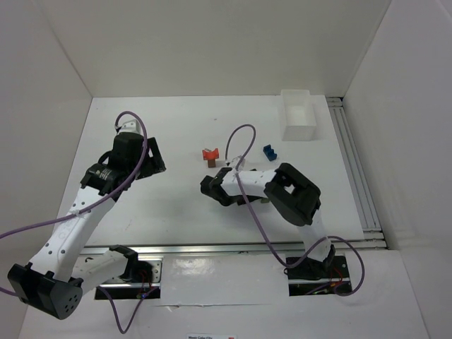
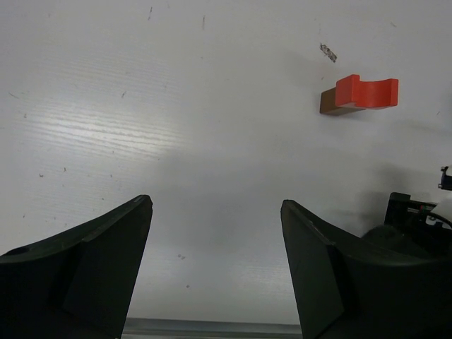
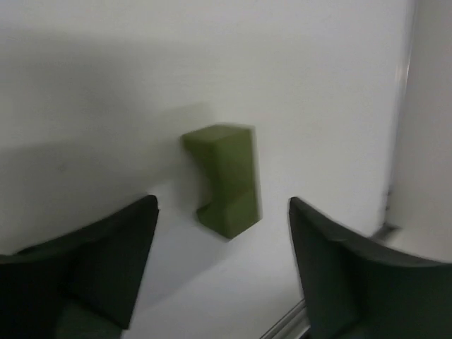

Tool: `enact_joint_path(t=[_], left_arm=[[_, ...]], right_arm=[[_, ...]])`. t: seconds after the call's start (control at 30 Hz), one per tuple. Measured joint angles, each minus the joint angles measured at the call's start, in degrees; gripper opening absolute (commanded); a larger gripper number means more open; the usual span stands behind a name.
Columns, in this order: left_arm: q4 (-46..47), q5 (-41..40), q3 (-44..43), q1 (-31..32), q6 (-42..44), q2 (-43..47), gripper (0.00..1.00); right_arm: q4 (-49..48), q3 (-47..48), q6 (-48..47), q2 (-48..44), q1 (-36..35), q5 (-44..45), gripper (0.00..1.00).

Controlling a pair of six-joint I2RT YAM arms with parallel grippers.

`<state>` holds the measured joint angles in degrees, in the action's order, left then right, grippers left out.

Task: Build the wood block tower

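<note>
A red notched block (image 1: pixel 210 152) sits on a brown block (image 1: pixel 212 162) near the table's middle; the left wrist view shows the same red block (image 2: pixel 367 92) on the brown one (image 2: pixel 330 102), far ahead and to the right. A blue block (image 1: pixel 268 151) lies apart to their right. A green notched block (image 3: pixel 224 180) lies on the table just ahead of my right gripper (image 3: pixel 222 205), untouched between its open fingers; the top view hides it under that gripper (image 1: pixel 212 188). My left gripper (image 2: pixel 215 203) (image 1: pixel 154 161) stands open over bare table, holding nothing.
A white rectangular bin (image 1: pixel 298 114) stands at the back right. A metal rail (image 1: pixel 357 169) runs along the table's right side and another along the near edge (image 1: pixel 212 247). Part of the right arm (image 2: pixel 417 219) shows at the left wrist view's right edge.
</note>
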<state>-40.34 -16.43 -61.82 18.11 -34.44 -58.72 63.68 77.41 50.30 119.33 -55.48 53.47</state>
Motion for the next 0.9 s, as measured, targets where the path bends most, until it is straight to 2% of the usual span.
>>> enact_joint_path(t=[0.07,0.3,0.47,0.67,0.9], left_arm=[[-0.07,0.00,0.00,0.00,0.00,0.00,0.86],[-0.13,0.07,0.00,0.00,0.00,0.00,0.86],[-0.11,0.13,0.00,0.00,0.00,0.00,0.86],[-0.11,0.26,0.00,-0.02,0.00,0.00,0.86],[0.04,0.28,0.00,-0.02,0.00,0.00,0.86]], right_arm=[[-3.06,-1.79,-2.45,-4.24,0.13,-2.60,1.00],[-15.89,-9.51,-8.31,-22.29,3.67,-13.33,1.00],[-25.24,-18.08,-11.72,-32.46,10.45,-21.81,1.00],[-34.56,-27.28,-14.05,-36.94,20.52,-33.46,1.00],[-38.93,-30.23,-15.28,-37.00,23.04,-41.20,1.00]])
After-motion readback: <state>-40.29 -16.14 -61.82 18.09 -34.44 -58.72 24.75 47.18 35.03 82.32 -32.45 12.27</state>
